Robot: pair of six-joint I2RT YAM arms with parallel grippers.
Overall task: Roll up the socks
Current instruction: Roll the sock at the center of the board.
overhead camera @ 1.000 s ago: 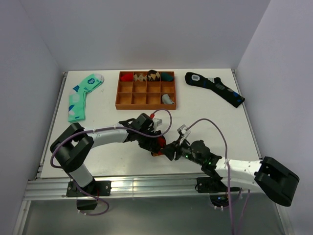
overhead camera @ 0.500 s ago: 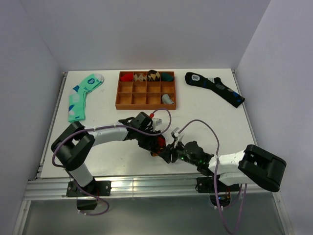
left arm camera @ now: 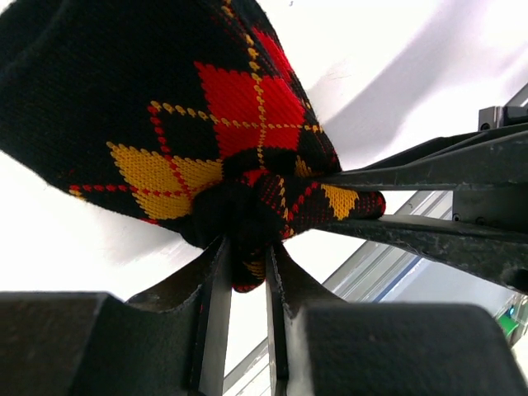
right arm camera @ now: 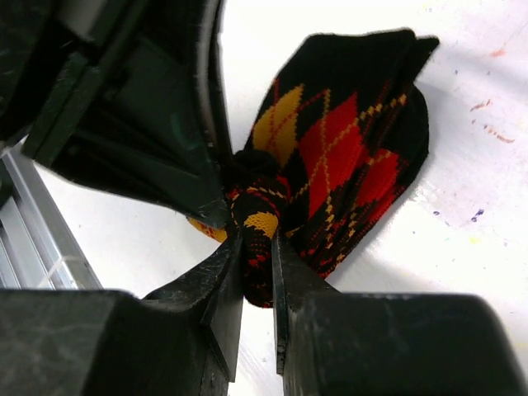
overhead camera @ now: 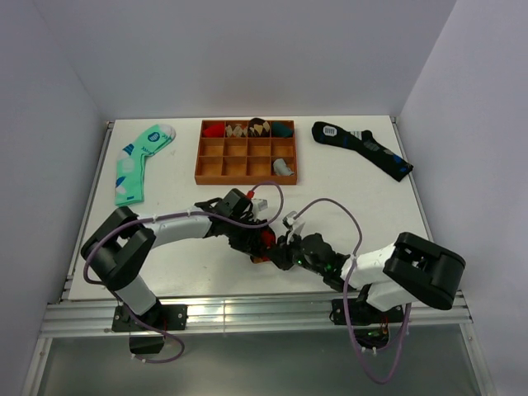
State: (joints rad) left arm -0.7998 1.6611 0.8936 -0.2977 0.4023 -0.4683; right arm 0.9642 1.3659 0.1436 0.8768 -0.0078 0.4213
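Ok, argyle sock [overhead camera: 266, 242] is bunched at the front centre of the table [overhead camera: 181, 264], one end fanned out. I see the left gripper [left arm camera: 245, 272] clamped on the bunched knot and the right gripper [right arm camera: 257, 268] pinching that same knot from the opposite side. Both arms crowd over it. Wooden tray [overhead camera: 246, 180] sits near, behind. Mint sock [overhead camera: 134, 161] back-left and navy sock [overhead camera: 363, 147] back-right are both well apart. Front rail [overhead camera: 247, 307] is close. Bare tabletop lies toward the right edge.
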